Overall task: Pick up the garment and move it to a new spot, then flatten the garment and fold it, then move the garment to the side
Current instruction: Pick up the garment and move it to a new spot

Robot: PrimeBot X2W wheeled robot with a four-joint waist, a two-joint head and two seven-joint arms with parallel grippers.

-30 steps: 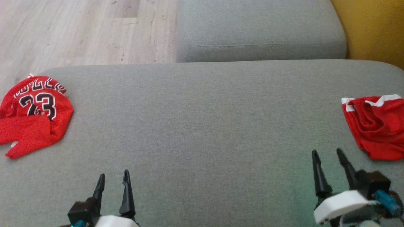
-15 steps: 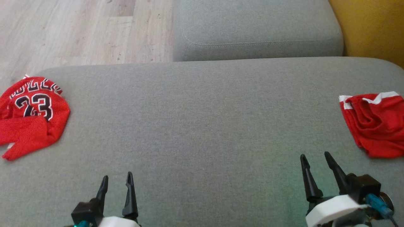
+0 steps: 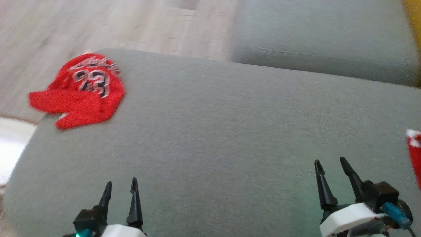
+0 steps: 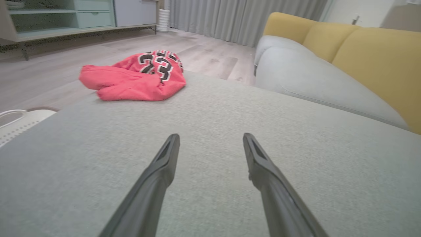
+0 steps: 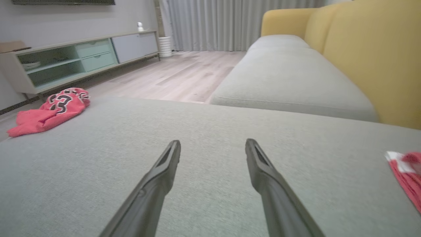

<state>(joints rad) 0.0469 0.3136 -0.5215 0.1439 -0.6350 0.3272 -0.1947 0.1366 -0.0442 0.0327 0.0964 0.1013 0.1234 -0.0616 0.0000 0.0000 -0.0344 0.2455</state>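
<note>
Red mesh with a black, white-edged "23" marks the jersey [image 3: 82, 93]: you can read the number in the left wrist view [image 4: 138, 77] and part of it in the right wrist view [image 5: 49, 110]. The row of letters above it is too blurred and folded to read.

Compared with half a second ago, the head camera has swung left. The whole picture has shifted, so the jersey now sits further into the view, and the red-and-white cloth [image 3: 415, 154] is cut off at the right edge. Neither garment has moved on the cushion. Both grippers have moved level over the cushion, staying low.

Your left gripper [image 3: 121, 181] and right gripper [image 3: 329, 160] hover over the grey cushion [image 3: 230, 131], each with its fingers spread apart and nothing between them [image 4: 211, 136] [image 5: 213, 141].

The jersey lies crumpled at the cushion's far left corner, one part reaching over the left edge, well apart from both grippers. Between it and the left gripper you have bare grey fabric. Beyond the corner is wood floor [image 3: 131, 23], and a white object [image 4: 16, 121] sits just beside the cushion's left edge. A second grey cushion [image 3: 322, 49] borders the far side.
</note>
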